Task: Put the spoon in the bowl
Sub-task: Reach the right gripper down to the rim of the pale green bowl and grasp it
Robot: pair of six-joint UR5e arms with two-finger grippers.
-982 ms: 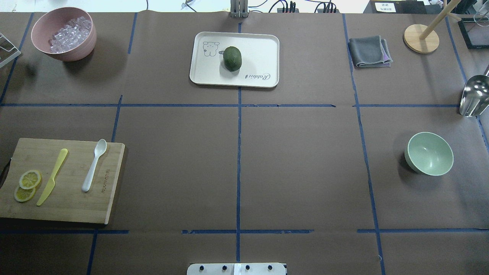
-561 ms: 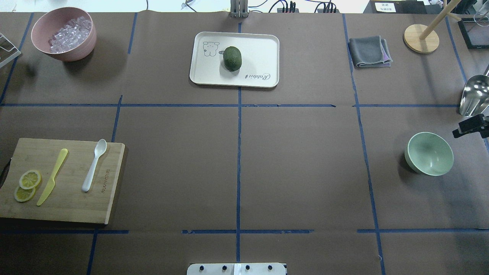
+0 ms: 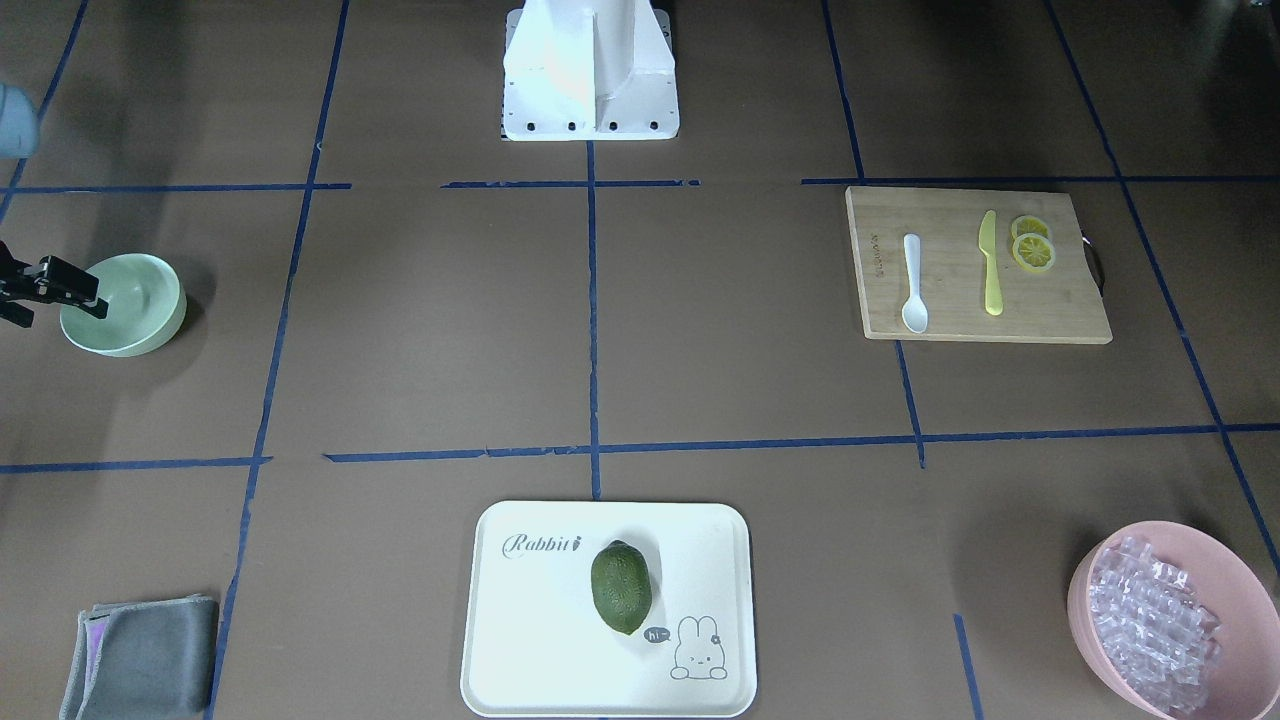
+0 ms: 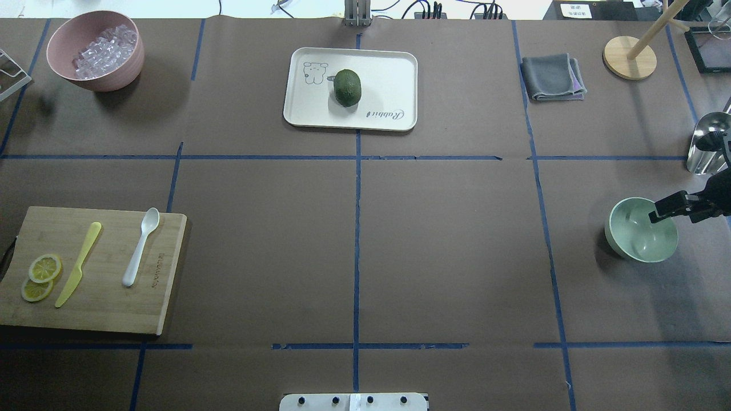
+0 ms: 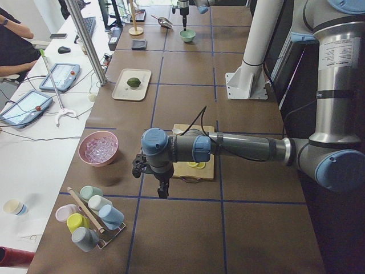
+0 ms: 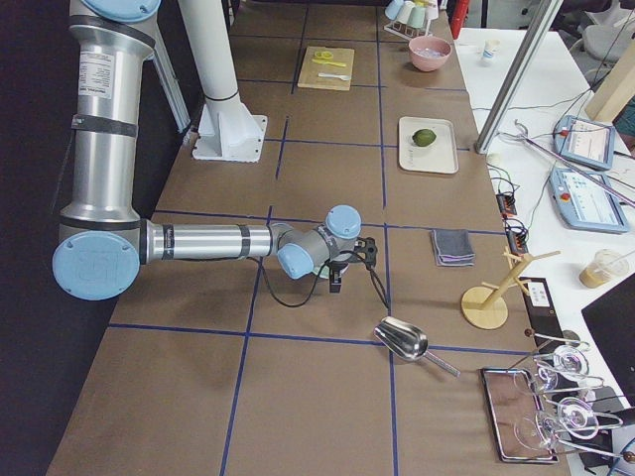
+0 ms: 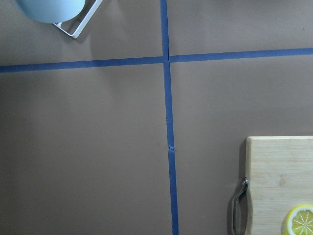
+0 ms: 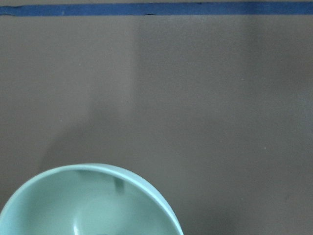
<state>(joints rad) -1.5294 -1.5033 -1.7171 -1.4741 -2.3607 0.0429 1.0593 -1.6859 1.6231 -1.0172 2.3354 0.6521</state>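
Note:
The white spoon (image 4: 141, 246) lies on the wooden cutting board (image 4: 114, 311) at the near left, scoop pointing away from me; it also shows in the front-facing view (image 3: 913, 283). The mint-green bowl (image 4: 631, 240) stands empty at the right, and shows in the front-facing view (image 3: 135, 320) and the right wrist view (image 8: 88, 205). My right gripper (image 4: 658, 216) hangs over the bowl's right rim; it is open. My left gripper (image 5: 162, 191) hangs over the table beyond the board's handle end; it is open.
A yellow knife (image 4: 78, 264) and lemon slices (image 4: 40, 277) share the board. A pink bowl of ice cubes (image 4: 94, 51) is far left, a tray (image 4: 388, 74) with an avocado far centre, a grey cloth (image 4: 553, 77) and metal scoop (image 4: 708, 142) at the right.
My right gripper came in from the right edge and moved left and nearer, from beside the scoop to over the bowl's right rim. The spoon and bowl have not moved.

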